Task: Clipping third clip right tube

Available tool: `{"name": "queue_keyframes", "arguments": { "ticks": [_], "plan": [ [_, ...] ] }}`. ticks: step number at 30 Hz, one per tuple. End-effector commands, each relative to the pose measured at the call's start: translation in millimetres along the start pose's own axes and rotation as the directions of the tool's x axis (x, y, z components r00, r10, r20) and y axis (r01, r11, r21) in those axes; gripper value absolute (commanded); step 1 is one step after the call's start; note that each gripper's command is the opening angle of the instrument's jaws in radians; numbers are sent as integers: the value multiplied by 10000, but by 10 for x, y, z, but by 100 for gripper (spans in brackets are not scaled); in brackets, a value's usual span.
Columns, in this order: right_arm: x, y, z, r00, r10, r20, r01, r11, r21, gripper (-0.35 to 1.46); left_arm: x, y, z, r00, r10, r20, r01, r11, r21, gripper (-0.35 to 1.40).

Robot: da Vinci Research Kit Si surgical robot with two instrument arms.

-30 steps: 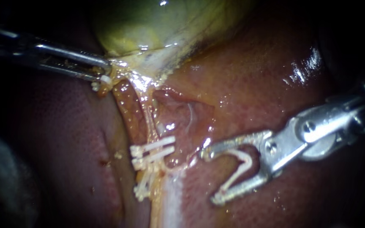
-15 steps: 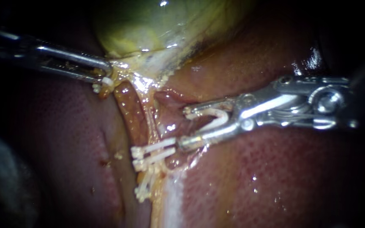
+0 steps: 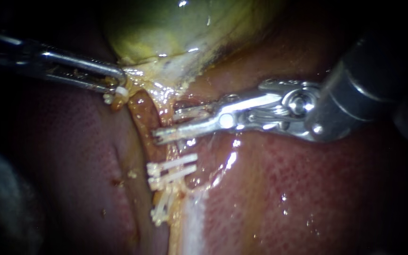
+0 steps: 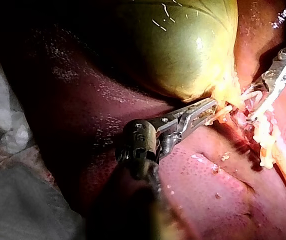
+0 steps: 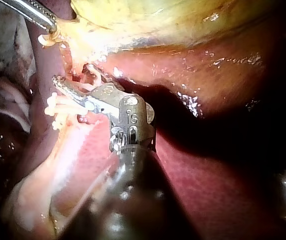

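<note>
Since half a second ago, my right instrument (image 3: 167, 125) has gone up and left, from beside the white clips (image 3: 172, 169) to just above them, in the middle of the frame. Its jaws stand apart, with the right tube (image 3: 170, 150) between them. That tube is thin, pale yellow and wet, and runs down from the green gallbladder (image 3: 166, 28). My left instrument (image 3: 115, 81), at the upper left, is clamped on the gallbladder's lower edge.

1. Left instrument (image 3: 115, 83), upper left, grips the gallbladder (image 3: 175, 33) at its lower edge.
2. Right instrument (image 3: 178, 123), from upper right, gapes astride the pale tube (image 3: 171, 152), centre.
3. White clips (image 3: 172, 170) cross it below.
</note>
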Motion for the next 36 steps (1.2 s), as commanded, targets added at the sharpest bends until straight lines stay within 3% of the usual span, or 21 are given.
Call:
{"name": "queue_keyframes", "arguments": {
  "ticks": [1, 9, 16, 23, 28, 36],
  "plan": [
    [0, 1, 3, 9997, 220, -146, -219, 9997, 70, 50, 0, 0, 0, 10000, 1, -1, -1, 10000, 5, -35],
    [-4, 3, 16, 9898, 897, -1107, -764, 9900, 1186, 50, 0, 0, 1, 10000, -1, -4, 1, 10000, 9, -35],
    [8, -14, 13, 9786, 1204, -1669, -867, 9767, 1962, 50, 0, 0, 1, 10000, -1, -4, 1, 10000, 8, -35],
    [27, -34, 5, 9751, 1409, -1713, -1001, 9687, 2271, 46, 0, -1, 1, 10000, 2, -2, -2, 10000, 5, -35],
    [35, -38, 1, 9753, 1406, -1701, -994, 9681, 2302, 38, 0, -2, 1, 10000, 3, -1, -3, 10000, 5, -35],
    [33, -35, -6, 9758, 1396, -1684, -985, 9678, 2315, -6, 0, -3, 1, 10000, 7, -3, -7, 10000, 7, -35]
  ]
}}
